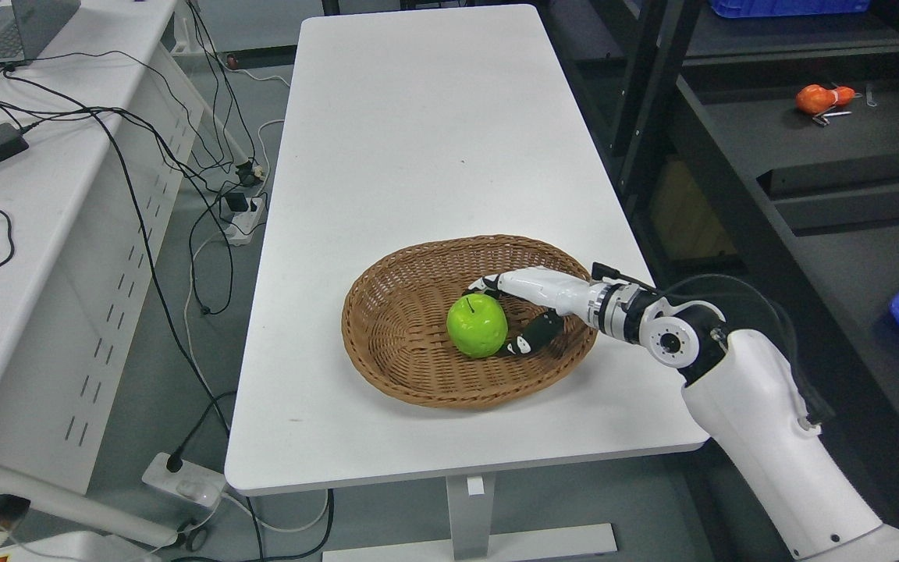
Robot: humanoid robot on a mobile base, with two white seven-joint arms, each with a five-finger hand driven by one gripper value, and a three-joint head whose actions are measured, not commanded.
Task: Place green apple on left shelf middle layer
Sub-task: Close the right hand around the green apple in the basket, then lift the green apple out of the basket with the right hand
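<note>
Green apple (477,325) in wicker basket (387,351), right of basket centre, stem up. Right hand (513,316) reaching in over the right rim, fingers (488,286) curved around the far side, thumb at the near right side, touching or just beside the fruit; firm hold not confirmed.

Risks: smooth round skin, likely slip or roll toward the basket's left if squeezed off-centre. Wrist low over the rim, possible snag and drag of the light basket on lifting. Target on the left, so probably a long carry.

White counter (418,117) otherwise bare, plenty of room. Dark shelving (730,195) right, orange item (818,99) on it. Desk (44,234) with cables left. Left hand out of sight.
</note>
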